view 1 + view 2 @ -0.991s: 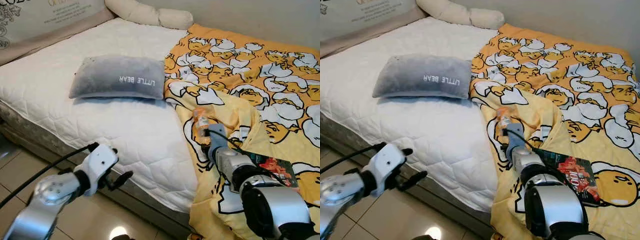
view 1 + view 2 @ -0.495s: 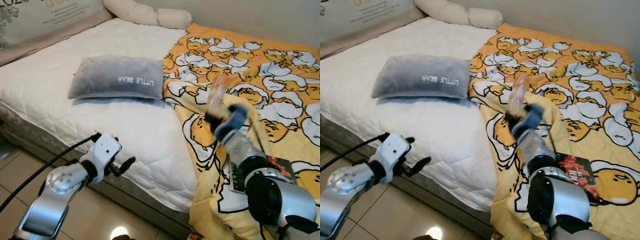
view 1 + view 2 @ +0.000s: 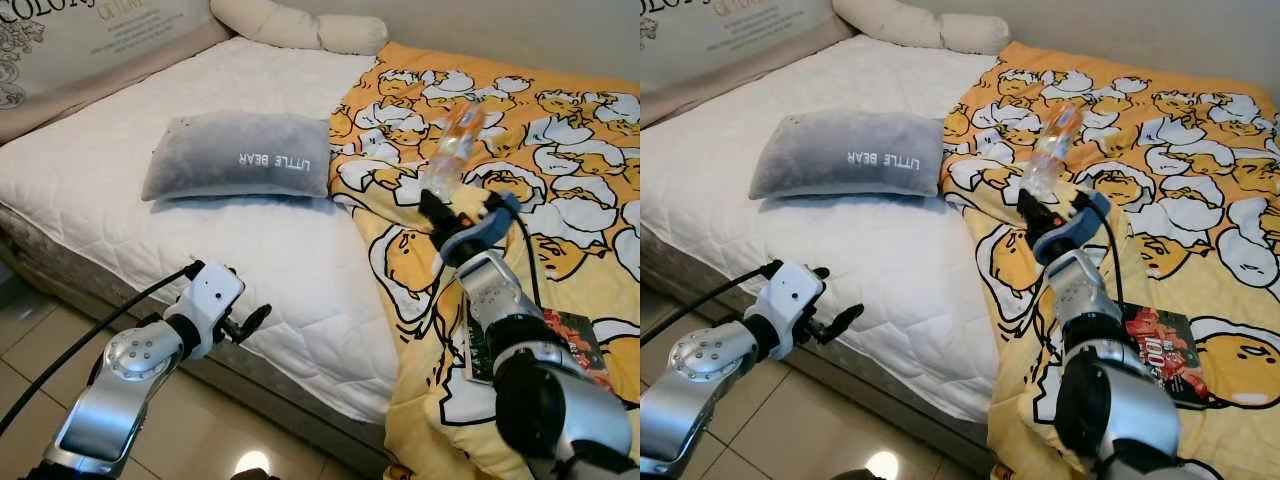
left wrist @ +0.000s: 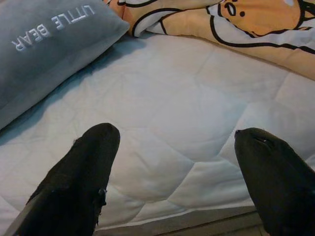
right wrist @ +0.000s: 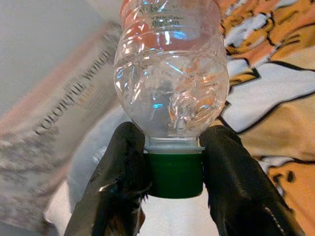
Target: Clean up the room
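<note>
Right gripper (image 3: 437,215) is clamped on the green cap of a clear crumpled plastic bottle (image 3: 452,148) — now lifted off the yellow cartoon-print blanket (image 3: 560,160), ready for disposal; left gripper (image 3: 238,322) is held open — empty.

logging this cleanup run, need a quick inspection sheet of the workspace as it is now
Surface: bed, white quilted mattress, yellow cartoon blanket on its right half.
Job's things: clear plastic bottle, green cap down, held above the blanket.
Clutter: grey pillow on the mattress; red packet on the blanket.
Grippers: right gripper shut on the bottle's cap; left gripper open, by the bed's edge.
Cables: black cable along the left arm.
Surroundings: tiled floor, cream bolster.
</note>
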You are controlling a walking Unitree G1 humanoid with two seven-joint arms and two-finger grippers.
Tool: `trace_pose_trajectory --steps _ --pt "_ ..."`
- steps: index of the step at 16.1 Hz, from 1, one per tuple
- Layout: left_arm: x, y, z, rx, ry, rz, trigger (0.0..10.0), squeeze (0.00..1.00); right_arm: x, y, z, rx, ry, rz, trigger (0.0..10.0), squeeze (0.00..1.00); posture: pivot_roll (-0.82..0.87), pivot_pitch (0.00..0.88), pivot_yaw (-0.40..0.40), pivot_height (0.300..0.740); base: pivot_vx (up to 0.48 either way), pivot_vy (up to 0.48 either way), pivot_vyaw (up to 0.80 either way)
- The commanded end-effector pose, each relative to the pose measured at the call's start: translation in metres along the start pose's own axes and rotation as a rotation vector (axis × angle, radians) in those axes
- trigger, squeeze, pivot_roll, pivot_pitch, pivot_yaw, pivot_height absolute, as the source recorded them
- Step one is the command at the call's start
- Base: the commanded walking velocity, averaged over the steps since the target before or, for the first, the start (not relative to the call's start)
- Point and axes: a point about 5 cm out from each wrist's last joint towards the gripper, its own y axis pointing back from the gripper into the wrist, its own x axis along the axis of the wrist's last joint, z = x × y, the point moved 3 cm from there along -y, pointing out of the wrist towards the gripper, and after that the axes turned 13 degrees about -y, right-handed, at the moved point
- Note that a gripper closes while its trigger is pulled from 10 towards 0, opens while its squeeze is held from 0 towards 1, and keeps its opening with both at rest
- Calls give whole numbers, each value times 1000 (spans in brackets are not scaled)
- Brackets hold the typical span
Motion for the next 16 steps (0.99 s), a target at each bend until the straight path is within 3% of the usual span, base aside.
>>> trace_pose_trajectory --steps 1,5,7,8,9,11,13,14,16 --pt "2 -4 -2 13 -3 3 10000 0 5 0 -6 43 -13 27 0 0 16 0 64 740 0 0 0" --pt "3 -10 -3 56 2 -2 10000 0 2 9 -14 131 -76 40 0 0 29 0 50 740 0 0 0" --pt "2 -12 2 59 30 -2 10000 0 -1 19 -15 187 -177 14 0 0 27 0 43 740 0 0 0" --pt "2 -12 2 60 34 -1 10000 0 -2 20 -16 191 -184 12 0 0 27 0 43 740 0 0 0" --pt "0 -12 0 74 50 -5 10000 0 -3 26 -20 236 -272 -20 0 0 27 0 39 740 0 0 0" --pt "-4 -12 -2 96 104 -24 10000 0 -9 36 -28 294 -234 -79 0 0 29 0 36 740 0 0 0" --pt "-7 -12 -2 106 163 -43 10000 0 -15 38 -23 218 -87 -98 0 0 28 0 33 740 0 0 0" --pt "-10 -11 -1 132 229 -56 10000 0 -24 45 -17 132 170 -131 10000 0 31 0 29 740 0 0 0" --pt "-12 -10 -2 181 231 -60 10000 0 -28 56 -21 125 269 -132 10000 0 28 0 29 740 0 0 0"
